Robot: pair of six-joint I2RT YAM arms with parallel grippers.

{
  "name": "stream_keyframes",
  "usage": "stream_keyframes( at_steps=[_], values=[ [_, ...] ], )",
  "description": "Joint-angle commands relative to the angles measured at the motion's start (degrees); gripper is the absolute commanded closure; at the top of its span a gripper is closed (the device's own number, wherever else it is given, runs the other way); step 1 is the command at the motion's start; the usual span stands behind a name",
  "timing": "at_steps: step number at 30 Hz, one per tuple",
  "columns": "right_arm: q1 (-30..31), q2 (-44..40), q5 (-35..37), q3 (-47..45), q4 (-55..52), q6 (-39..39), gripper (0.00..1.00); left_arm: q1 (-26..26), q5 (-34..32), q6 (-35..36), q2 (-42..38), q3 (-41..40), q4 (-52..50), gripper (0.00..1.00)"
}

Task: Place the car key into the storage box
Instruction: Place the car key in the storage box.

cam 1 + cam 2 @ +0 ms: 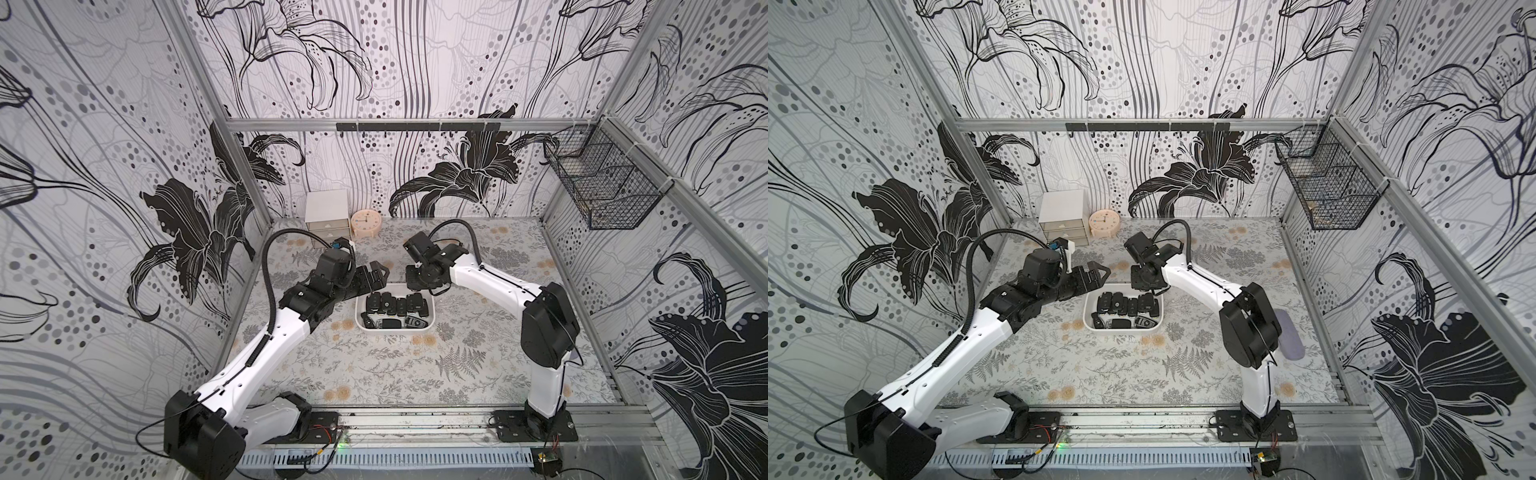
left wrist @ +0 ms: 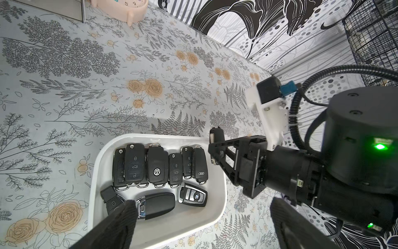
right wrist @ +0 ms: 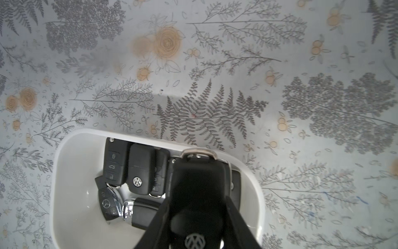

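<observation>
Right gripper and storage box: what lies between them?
Only the black car key that the right gripper clamps; it hangs over the storage box rim and the keys lying in it. The right wrist view shows this.

Car keys (image 2: pixel 158 168): at least ten visible. Storage box (image 2: pixel 95 172): one. Clock (image 1: pixel 365 222), cabinet (image 1: pixel 326 208), wire basket (image 1: pixel 602 187): one each.
</observation>
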Motion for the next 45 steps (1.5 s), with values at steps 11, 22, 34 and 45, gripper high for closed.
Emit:
stream_keyframes(
  at_steps=[11,22,34,45],
  values=[
    [4.10,11.18,-1.50,8.11,-0.41,5.44,0.74,0.82,-4.65,0.21,-6.97,-3.04,-4.44,0.01],
    [4.74,10.63,-0.63,5.60,-0.91,6.85,0.74,1.07,-6.19,0.45,-6.81,-3.04,-5.72,0.01],
    [6.32,6.03,0.34,1.39,0.46,6.30,0.73,1.26,-5.67,0.70,-5.55,-2.60,-4.99,0.01],
    [6.23,10.31,0.87,4.48,-0.78,5.96,0.72,1.27,-5.41,0.90,-5.42,-2.23,-5.20,0.01]
  ],
)
